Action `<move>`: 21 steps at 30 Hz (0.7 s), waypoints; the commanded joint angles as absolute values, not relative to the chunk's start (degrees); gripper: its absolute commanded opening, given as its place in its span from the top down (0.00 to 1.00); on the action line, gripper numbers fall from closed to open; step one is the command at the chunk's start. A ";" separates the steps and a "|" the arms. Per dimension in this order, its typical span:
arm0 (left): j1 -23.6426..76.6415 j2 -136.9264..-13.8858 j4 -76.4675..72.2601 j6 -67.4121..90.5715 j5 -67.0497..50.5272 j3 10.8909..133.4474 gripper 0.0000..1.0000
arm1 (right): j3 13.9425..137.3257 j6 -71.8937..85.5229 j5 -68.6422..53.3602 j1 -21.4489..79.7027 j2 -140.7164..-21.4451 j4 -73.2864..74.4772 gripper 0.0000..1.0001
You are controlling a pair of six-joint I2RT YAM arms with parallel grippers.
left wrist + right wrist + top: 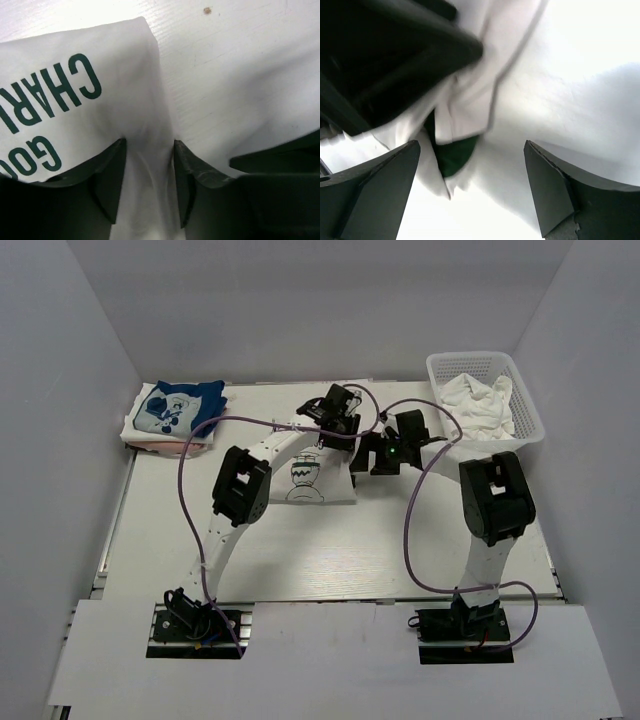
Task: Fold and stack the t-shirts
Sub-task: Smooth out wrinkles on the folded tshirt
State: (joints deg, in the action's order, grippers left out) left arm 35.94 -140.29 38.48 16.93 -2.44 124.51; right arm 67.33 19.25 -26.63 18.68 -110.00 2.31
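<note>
The white Charlie Brown t-shirt (312, 480) lies partly folded mid-table, its black print facing up. My left gripper (342, 418) is at its far right corner. In the left wrist view the gripper (150, 146) is half open around a bunched ridge of the white cloth (75, 85), beside green lettering. My right gripper (388, 454) is just right of the shirt. In the right wrist view it (471, 146) is open wide over the table. The shirt's corner (470, 95), with a dark green patch (452, 156), hangs near its left finger. A white-and-blue shirt (180, 408) lies folded on a pink one (160, 443) at the back left.
A white plastic basket (530, 400) at the back right holds crumpled white cloth (478, 400). White walls close in the table (400, 540) on three sides. Purple cables loop over both arms.
</note>
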 commanded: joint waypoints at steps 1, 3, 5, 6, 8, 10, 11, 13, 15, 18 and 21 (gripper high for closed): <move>34.99 -138.61 37.27 17.58 -3.60 126.65 0.46 | 67.86 18.11 -23.03 18.54 -104.86 9.41 0.10; 34.98 -137.99 37.27 17.58 -3.60 127.35 0.38 | 68.20 18.02 -21.63 18.37 -102.40 9.84 0.10; 34.45 -135.63 37.27 17.58 -3.60 127.88 0.14 | 68.90 17.58 -21.01 18.37 -100.38 10.81 0.10; 34.45 -134.66 37.79 17.58 -2.12 127.88 0.06 | 69.52 17.67 -20.22 18.37 -100.02 11.42 0.10; 33.84 -132.20 38.32 17.58 1.38 125.70 0.00 | 70.05 18.10 -18.73 18.46 -98.80 11.25 0.10; 33.22 -127.72 38.32 17.58 3.68 122.97 0.00 | 70.05 18.20 -19.50 18.72 -98.44 9.86 0.10; 32.44 -126.14 38.32 17.58 5.08 121.39 0.00 | 70.40 18.19 -20.90 18.89 -98.61 8.36 0.10; 30.86 -121.93 36.23 18.37 8.78 115.51 0.00 | 71.28 17.67 -28.94 19.33 -100.36 5.37 0.10; 28.76 -119.72 34.20 18.98 10.54 109.11 0.00 | 73.90 17.67 -31.71 19.95 -102.82 2.13 0.10; 25.42 -119.09 32.09 20.30 10.02 104.78 0.00 | 80.13 18.20 -35.94 21.71 -108.09 2.11 0.10; 23.30 -120.58 30.41 20.82 6.52 103.54 0.00 | 82.70 16.44 -35.51 23.99 -112.23 2.02 0.10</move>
State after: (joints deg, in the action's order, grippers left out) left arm 25.39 -120.38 32.82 19.51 7.44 105.78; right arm 79.31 18.44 -31.48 21.96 -109.73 4.08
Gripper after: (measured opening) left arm 0.997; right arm 0.900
